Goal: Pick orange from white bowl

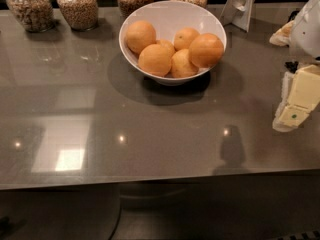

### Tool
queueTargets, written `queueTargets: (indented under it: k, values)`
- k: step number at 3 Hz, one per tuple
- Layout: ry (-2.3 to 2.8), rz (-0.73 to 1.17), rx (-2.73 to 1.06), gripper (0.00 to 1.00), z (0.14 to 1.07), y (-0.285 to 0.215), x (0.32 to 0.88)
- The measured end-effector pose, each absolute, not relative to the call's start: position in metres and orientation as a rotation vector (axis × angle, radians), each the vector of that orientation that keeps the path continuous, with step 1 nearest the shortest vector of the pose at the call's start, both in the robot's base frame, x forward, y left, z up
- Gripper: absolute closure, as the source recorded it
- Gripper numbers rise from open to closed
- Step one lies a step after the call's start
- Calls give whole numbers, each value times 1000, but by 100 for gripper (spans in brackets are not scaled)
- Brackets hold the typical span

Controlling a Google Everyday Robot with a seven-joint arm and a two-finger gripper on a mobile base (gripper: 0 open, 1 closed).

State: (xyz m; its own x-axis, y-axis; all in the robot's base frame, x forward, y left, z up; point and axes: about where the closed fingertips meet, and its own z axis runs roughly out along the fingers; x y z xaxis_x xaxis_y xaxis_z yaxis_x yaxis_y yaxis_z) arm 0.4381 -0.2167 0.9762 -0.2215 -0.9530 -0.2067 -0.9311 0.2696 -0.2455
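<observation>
The white bowl (pixel 165 14) stands on the grey counter at the back centre and holds several oranges. The orange (pixel 206 50), big and of the deepest reddish tone, lies at the bowl's right side against the rim. A paler big one (pixel 140 35) lies at the left, another (pixel 155 60) at the front, and smaller ones sit between them. My gripper (pixel 292 109), cream-coloured, hangs at the right edge of the view. It is above the counter, to the right of the bowl and nearer the front, well apart from it and holding nothing that I can see.
Several glass jars of grains (pixel 77 6) line the back edge left of the bowl and behind it. A white stand (pixel 241 6) is at the back right. The counter's front edge (pixel 150 181) runs across the lower view.
</observation>
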Motion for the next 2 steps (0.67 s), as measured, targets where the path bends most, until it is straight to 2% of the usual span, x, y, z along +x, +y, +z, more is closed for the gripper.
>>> queueTargets:
  k: [2]
  values:
    - [2190, -62, -1700, 0, 980, -215, 442]
